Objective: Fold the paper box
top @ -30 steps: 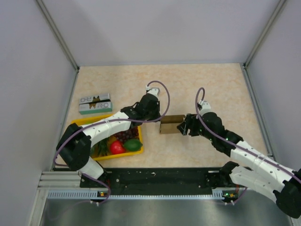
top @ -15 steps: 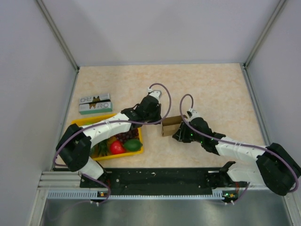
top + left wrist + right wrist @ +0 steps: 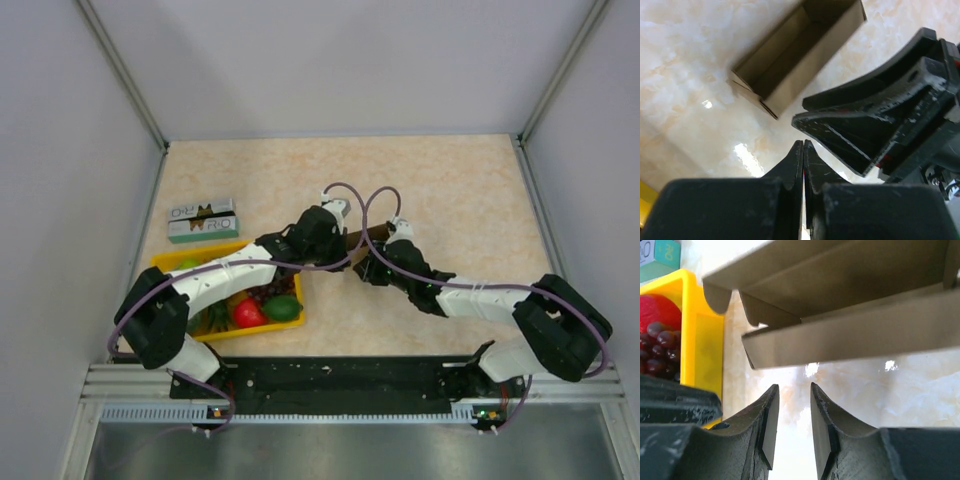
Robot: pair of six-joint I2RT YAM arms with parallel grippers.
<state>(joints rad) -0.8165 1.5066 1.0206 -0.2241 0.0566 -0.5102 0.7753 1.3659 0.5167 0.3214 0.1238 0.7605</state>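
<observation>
The top camera is looking down from behind the arms (image 3: 225, 272) over the whole counter (image 3: 460, 180), while both wrist cameras are facing the paper box (image 3: 795, 55) at close range, sharing it with the top view.

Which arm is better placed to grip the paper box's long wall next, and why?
Probably the right. The right gripper has its jaws apart with nothing between them, and a wall of the paper box lies ahead of its tips. The left gripper is shut, so it would have to open first.
</observation>
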